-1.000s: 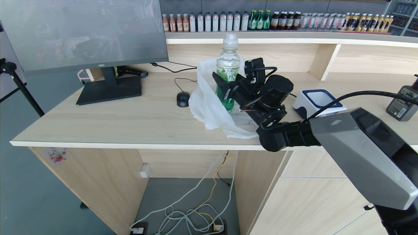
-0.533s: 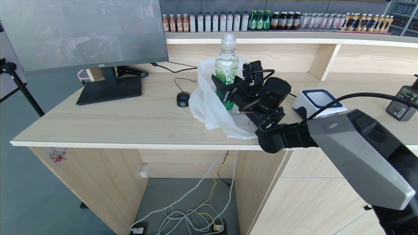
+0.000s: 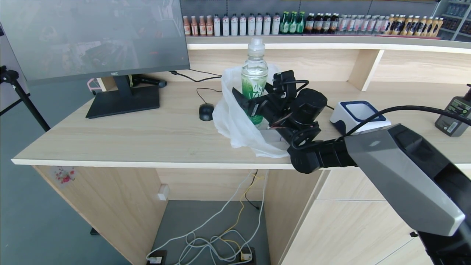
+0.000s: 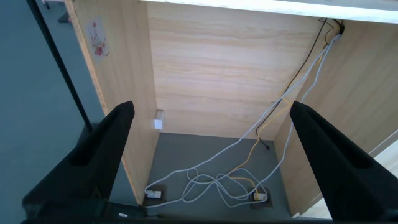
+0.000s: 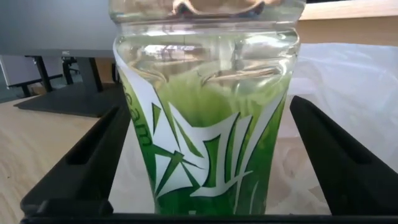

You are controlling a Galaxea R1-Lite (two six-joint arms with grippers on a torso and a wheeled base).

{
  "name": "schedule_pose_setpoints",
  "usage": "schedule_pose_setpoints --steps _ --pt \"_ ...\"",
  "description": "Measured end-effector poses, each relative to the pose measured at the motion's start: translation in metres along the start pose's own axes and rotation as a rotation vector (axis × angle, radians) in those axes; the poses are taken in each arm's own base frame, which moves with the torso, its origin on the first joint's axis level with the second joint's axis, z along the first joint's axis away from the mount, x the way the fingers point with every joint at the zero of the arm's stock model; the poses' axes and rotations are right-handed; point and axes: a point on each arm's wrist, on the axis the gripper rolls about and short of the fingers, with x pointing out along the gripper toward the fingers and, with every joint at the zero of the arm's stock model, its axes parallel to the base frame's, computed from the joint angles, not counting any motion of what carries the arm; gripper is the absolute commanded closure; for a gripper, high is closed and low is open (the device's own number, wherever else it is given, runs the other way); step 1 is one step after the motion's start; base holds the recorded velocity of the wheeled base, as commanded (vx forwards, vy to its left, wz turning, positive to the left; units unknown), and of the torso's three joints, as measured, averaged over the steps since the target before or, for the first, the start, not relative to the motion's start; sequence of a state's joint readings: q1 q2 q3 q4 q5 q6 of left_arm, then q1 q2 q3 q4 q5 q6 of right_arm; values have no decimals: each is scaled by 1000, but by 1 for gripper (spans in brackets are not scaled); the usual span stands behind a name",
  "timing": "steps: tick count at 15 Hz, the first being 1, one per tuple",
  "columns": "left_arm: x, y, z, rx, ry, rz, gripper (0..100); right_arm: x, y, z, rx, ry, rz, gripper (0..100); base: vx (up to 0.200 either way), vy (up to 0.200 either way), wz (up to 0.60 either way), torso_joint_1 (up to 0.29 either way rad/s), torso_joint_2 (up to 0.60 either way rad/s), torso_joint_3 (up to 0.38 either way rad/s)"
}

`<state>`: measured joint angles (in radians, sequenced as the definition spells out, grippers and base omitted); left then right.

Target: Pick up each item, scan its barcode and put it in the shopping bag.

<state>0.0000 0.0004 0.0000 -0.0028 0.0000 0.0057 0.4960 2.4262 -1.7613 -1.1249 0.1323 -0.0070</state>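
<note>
Your wooden counter [image 3: 147, 140] has a monitor [image 3: 92, 36] at far left and a scanner [image 3: 358, 112] at right. Between them sits the white bag [image 3: 235, 125]. The bottle [image 3: 254, 79] stands upright in its mouth, cap up, long axis vertical, between your right gripper's open fingers. Your left gripper [image 4: 208, 130] hangs below counter level, fingers apart.

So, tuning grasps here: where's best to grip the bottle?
Grip the bottle at its labelled middle, level, from the robot's side, as the right claw is placed: it stands upright, round-bodied, and the bag rises behind it.
</note>
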Motion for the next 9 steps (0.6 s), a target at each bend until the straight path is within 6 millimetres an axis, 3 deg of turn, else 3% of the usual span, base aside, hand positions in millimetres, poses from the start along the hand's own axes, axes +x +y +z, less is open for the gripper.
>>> schedule_pose_setpoints --steps 6,9 --pt "0 0 0 0 0 0 0 0 0 6 -3 -34 1 0 0 0 0 0 0 0" --pt "0 0 0 0 0 0 0 -1 1 23 -5 -54 4 0 0 0 0 0 0 0"
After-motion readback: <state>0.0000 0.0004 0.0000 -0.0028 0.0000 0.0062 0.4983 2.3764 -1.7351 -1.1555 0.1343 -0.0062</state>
